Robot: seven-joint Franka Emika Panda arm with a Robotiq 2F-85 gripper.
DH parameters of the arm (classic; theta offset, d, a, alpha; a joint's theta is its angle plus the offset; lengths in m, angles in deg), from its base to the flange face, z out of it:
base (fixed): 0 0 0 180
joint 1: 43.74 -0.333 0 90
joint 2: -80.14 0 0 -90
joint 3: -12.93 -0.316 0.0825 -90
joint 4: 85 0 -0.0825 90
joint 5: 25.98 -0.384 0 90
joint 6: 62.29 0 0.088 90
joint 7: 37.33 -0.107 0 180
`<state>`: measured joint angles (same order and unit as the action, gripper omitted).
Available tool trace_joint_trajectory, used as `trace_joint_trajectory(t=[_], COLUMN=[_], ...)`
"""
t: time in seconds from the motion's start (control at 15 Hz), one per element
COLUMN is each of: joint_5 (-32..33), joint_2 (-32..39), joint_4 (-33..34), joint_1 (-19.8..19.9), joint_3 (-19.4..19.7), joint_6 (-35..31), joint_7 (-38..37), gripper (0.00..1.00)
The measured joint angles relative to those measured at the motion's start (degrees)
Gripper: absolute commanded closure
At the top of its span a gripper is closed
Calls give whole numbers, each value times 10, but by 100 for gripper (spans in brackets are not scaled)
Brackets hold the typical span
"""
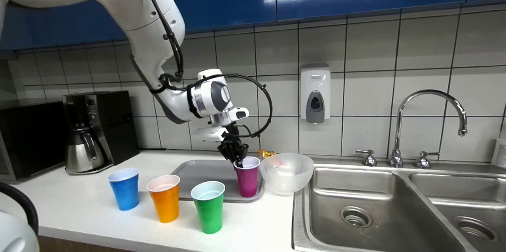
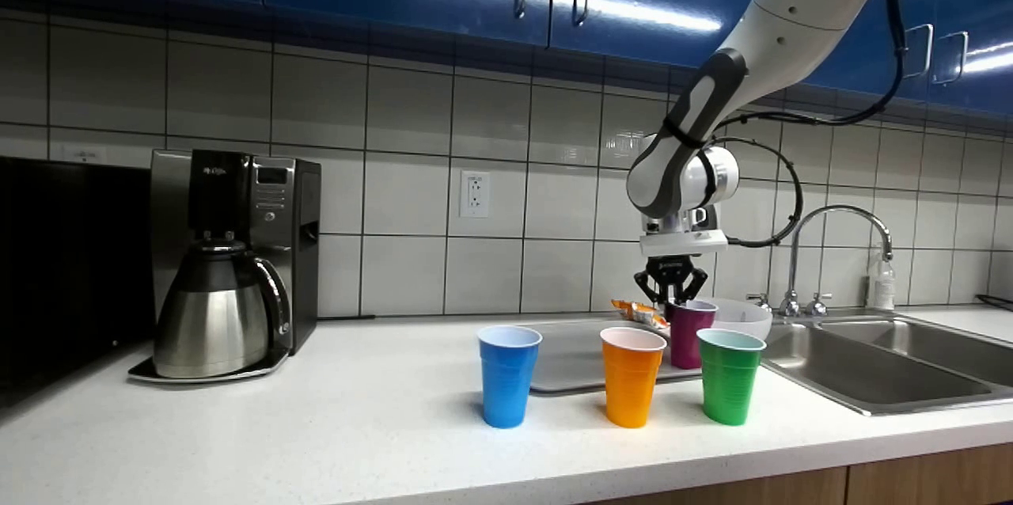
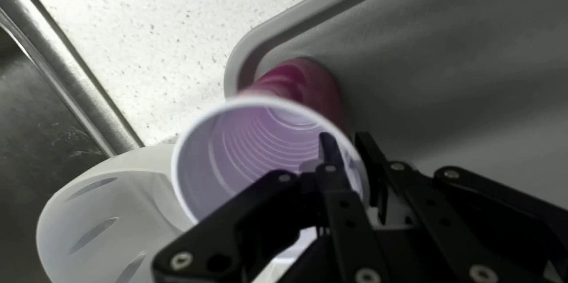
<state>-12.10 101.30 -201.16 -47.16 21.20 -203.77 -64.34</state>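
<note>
the gripper (image 3: 345, 139), jaws slightly parted, straddles the rim of the ungripped purple plastic cup (image 1: 248, 181); translucent bowl (image 1: 285, 177) crowds one side, gray tray (image 3: 448, 74) stretches opposite.

The purple cup (image 1: 248, 182) looks like smooth plastic, the tray (image 1: 207, 173) matt plastic. The sink (image 1: 381, 198) is satiny metal.

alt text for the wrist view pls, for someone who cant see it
A black gripper straddles the wall of a purple cup, its fingers slightly apart, one inside, one outside. The cup stands in a corner of a gray tray, with a translucent bowl and metal sink edge on the picture's left.
</note>
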Motion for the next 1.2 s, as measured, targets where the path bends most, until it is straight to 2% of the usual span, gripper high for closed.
trace_joint_trajectory(t=[0.33, 0.47, 0.87, 1.2], joint_5=[0, -1, -3, -3], joint_2=[-1, -4, -38, -90], joint_4=[1, 1, -11, -46], joint_1=[0, 0, -1, -3], joint_3=[1, 1, -2, -6], joint_6=[8, 9, 14, 29], joint_7=[0, 0, 1, 2], gripper=[13, 1, 0, 0])
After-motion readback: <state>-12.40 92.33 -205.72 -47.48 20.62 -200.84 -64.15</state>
